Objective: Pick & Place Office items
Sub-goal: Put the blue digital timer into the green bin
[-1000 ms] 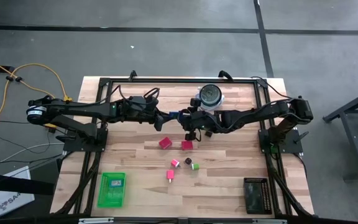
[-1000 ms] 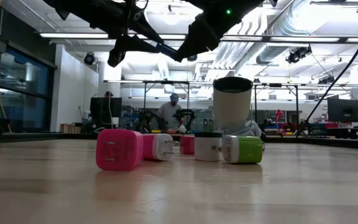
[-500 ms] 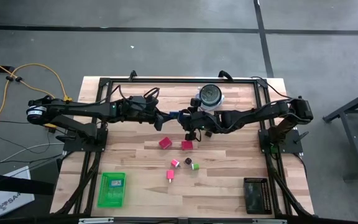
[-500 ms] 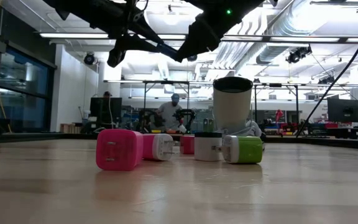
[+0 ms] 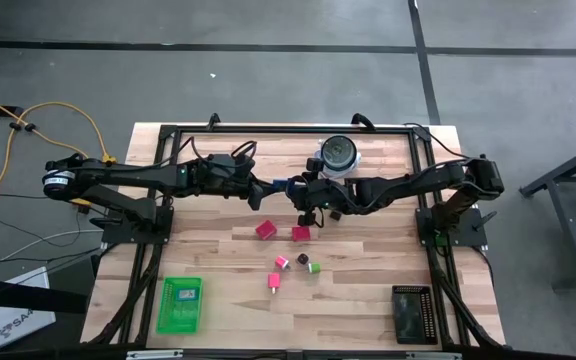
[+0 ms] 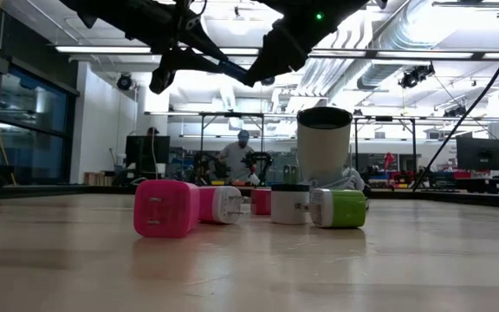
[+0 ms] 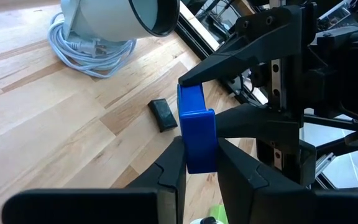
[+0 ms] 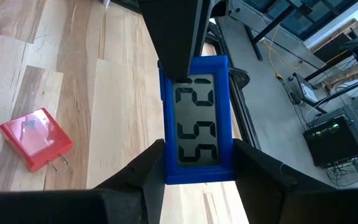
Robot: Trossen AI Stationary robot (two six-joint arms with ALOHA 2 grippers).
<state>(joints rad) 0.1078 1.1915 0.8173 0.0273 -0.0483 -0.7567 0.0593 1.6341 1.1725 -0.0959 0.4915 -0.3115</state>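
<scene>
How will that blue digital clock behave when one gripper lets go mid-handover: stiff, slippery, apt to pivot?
Probably stiff: the blue clock keeps a straight frame between the left gripper and right gripper. Its smooth plastic edges look slippery. Held at one end only, it may pivot, since each pair of fingers pinches a narrow strip of its frame.

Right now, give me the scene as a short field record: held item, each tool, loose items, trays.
held item: blue digital clock, above the table, gripped from both ends
left tool: shut on the clock
right tool: starting to open on the clock
loose items: two red blocks, small pink and green pieces
trays: green tray, black tray
</scene>
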